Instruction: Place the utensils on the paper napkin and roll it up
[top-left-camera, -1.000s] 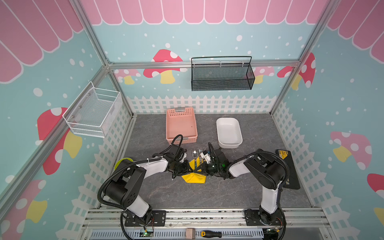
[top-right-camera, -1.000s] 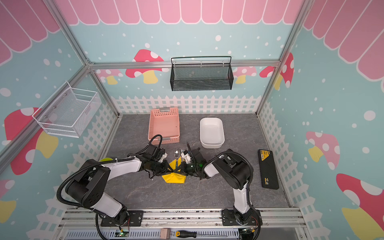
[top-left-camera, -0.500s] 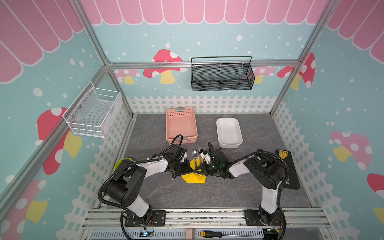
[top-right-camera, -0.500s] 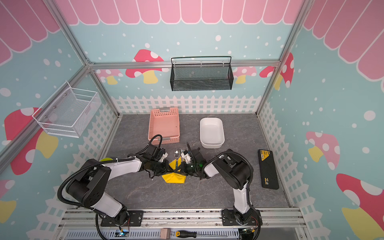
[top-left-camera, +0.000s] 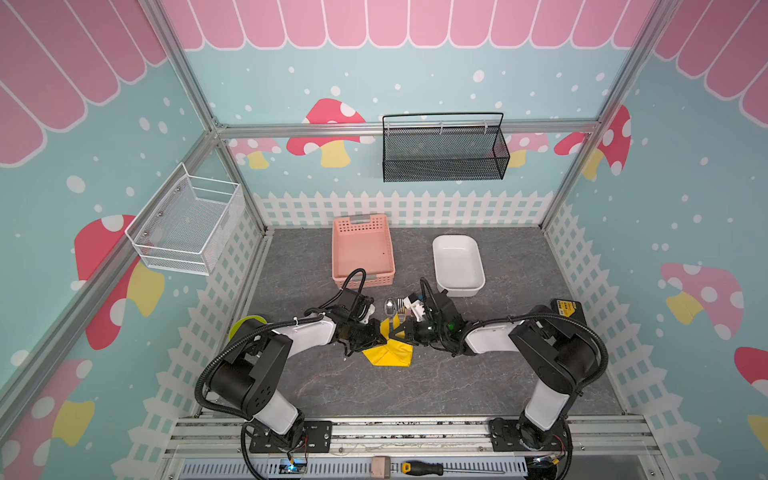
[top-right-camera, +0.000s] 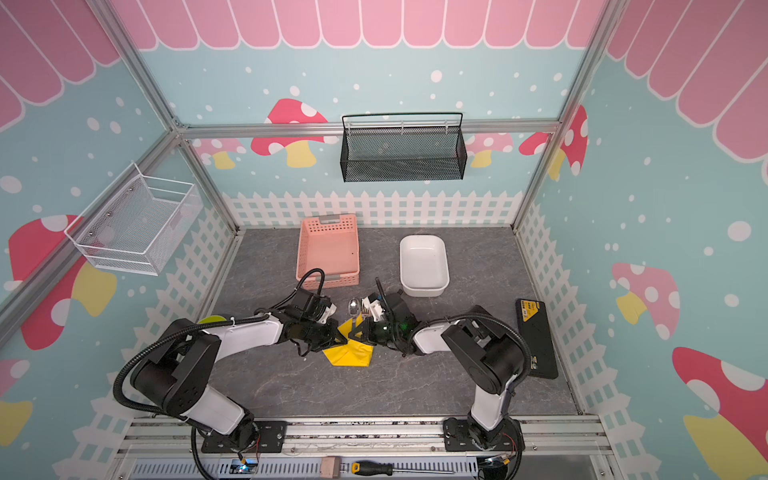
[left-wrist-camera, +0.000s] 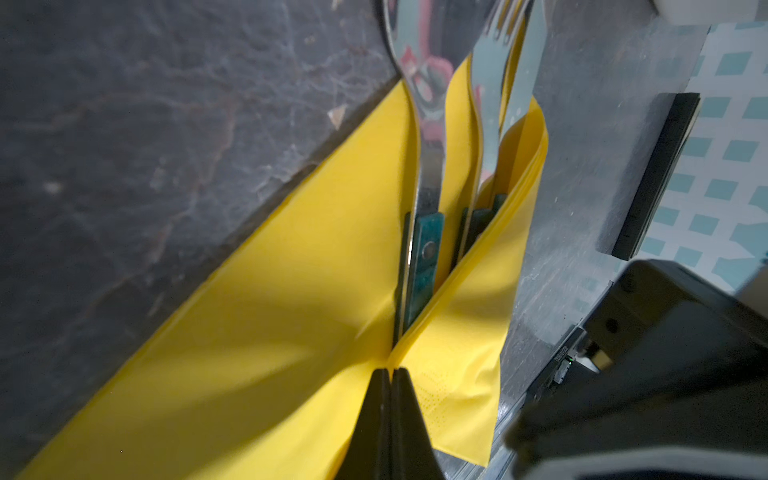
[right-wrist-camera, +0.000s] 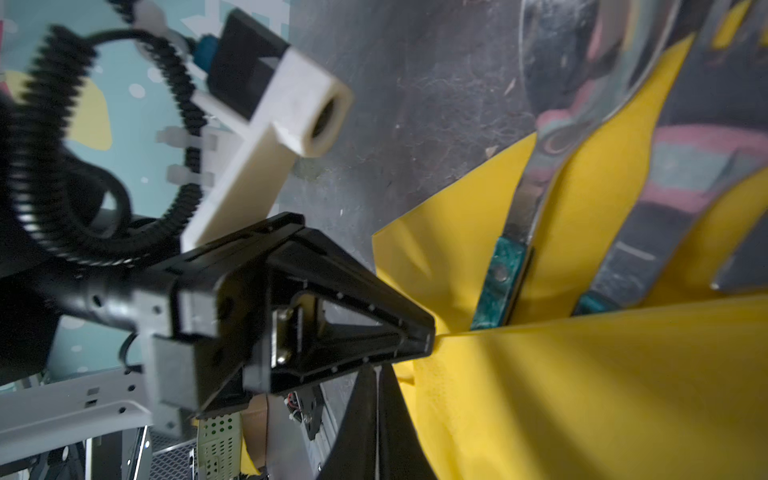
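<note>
We found the bright yellow paper napkin lying near the middle of the grey stone-look counter, a little toward its front edge, with both arms meeting over it. On it lay the silver metal utensils with slim dark teal-patterned handles: the spoon, the fork and the knife side by side, handles on the paper, while the spoon's bowl and the fork's tines reached past the napkin toward the back edge. One side of the napkin was lifted and folded over the handles. The left pincer was clamped shut on that raised fold. The right pincer was closed too, its tips held up off the paper, a little to the right of the left one. Toward the back edge stood a pink perforated plastic basket and, nearer the right edge and apart from it, a white rectangular dish. A lime-green round bowl showed behind the left arm near the left edge, and a flat black device with a yellow label lay by the right edge.
</note>
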